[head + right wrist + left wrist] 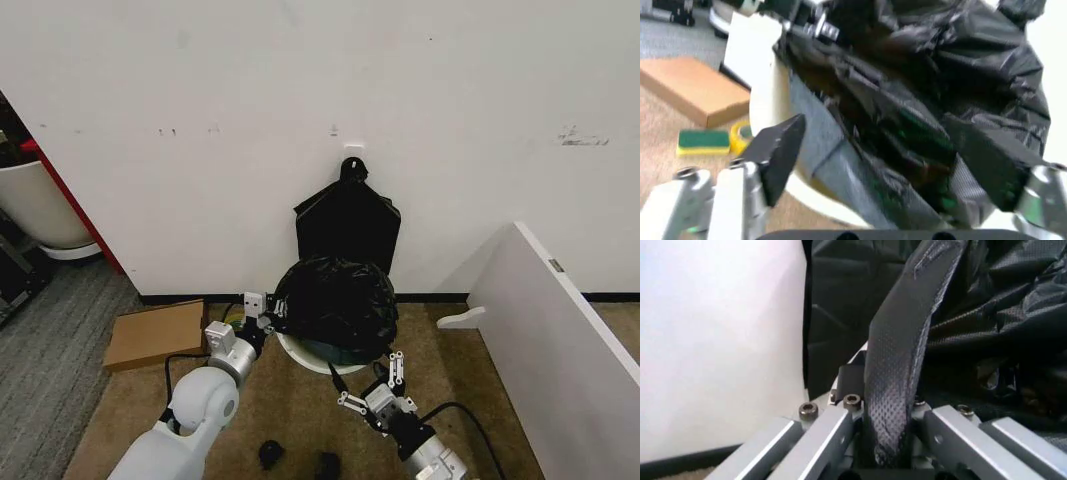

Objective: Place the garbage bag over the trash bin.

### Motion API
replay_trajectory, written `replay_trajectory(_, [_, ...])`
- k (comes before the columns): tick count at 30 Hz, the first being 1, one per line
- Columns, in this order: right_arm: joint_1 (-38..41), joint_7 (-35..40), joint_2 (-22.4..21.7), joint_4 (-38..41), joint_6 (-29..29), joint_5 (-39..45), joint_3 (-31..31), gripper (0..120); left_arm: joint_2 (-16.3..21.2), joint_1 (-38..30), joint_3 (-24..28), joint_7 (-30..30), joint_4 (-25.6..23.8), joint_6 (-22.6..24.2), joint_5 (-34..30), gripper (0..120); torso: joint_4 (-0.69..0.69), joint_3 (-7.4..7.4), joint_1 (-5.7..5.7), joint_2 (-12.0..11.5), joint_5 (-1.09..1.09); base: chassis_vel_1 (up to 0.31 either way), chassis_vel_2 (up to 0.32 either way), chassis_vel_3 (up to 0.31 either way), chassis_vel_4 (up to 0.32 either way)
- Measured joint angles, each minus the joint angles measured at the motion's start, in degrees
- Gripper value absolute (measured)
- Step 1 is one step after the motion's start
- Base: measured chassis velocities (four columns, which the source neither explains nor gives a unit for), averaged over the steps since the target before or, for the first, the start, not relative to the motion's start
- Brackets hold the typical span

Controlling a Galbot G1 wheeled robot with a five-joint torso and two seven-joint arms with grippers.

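The glossy black garbage bag [335,303] lies bunched over the top of the white trash bin [300,357], which stands on the carpet by the wall. At the bag's left edge, my left gripper [263,320] is shut on a stretched strip of bag film [897,390] that runs down between its fingers [830,437]. My right gripper [385,388] is low at the bin's front right, open. Its dark pads [780,150] stand wide apart, facing the wrinkled bag [920,100] and the bin's white wall [767,105]. Most of the bin is hidden under the bag.
A flat black house-shaped stack [347,222] hangs from a hook on the wall behind the bin. A cardboard box [155,333], a sponge [703,141] and a yellow roll lie to the left. A white panel [560,330] slants at the right. Small black scraps [270,453] lie on the carpet.
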Motion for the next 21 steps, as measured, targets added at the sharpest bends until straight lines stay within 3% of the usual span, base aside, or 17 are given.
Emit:
replay_trajectory(2, [-0.1,0.0,-0.3,0.2,-0.5,0.2,0.0,75,0.0,0.0,0.0,0.0,0.0,-0.1,0.3,1,0.00,0.00,0.00,0.0,0.00,0.000,0.000,0.000,0.000])
replay_trajectory(8, [-0.2,-0.7,-4.0,2.0,-5.4,1.6,-0.5,48,0.1,0.0,0.2,0.0,-0.7,-0.4,1.4,1,0.00,0.00,0.00,0.0,0.00,0.000,0.000,0.000,0.000])
replay_trajectory(21, [1.8,-2.5,-5.2,1.8,-5.6,-0.9,-0.6,52,0.9,-0.1,0.4,0.1,-1.8,-0.1,2.5,1,0.00,0.00,0.00,0.0,0.00,0.000,0.000,0.000,0.000])
